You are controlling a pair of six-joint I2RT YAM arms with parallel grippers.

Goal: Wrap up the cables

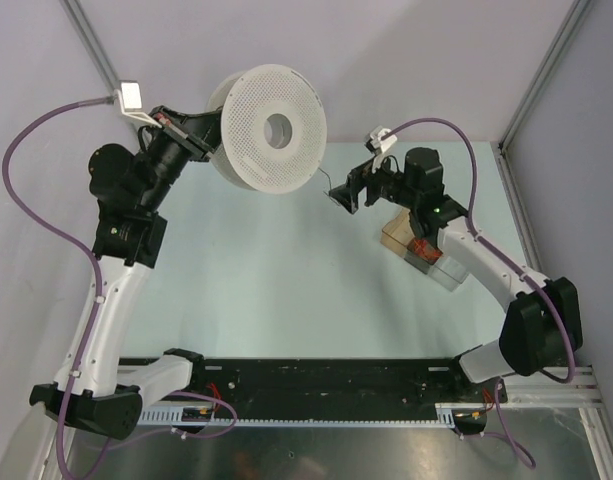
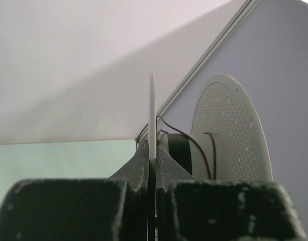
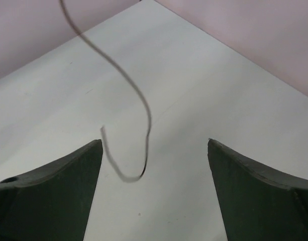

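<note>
1. The left gripper [image 2: 152, 153] is clenched on the rim of the white spool [image 1: 251, 140], holding it up over the far left of the table [image 1: 286, 290]. That is a thin edge grip, so any hard tug on the wire could twist the spool in the pads.
2. The cable [image 3: 147, 113] has a few turns around the hub. Its tail trails right and hangs in a loose hook between the fingers of the right gripper [image 3: 155, 150].
3. Those right jaws are spread wide and grasp nothing. If they close a touch off line, I'd expect the thread-thin wire to slip past them.
4. The free end curls up to the left, just inside the left finger. A grab too near that tip leaves nothing to pull, and it may pop out.
5. With the tail slack, the hub turns look free to loosen or spill over the flange.
6. The clear box [image 1: 426, 262] with its orange-red coil [image 1: 419, 247] sits under the right arm, so a low swing could knock it.
</note>
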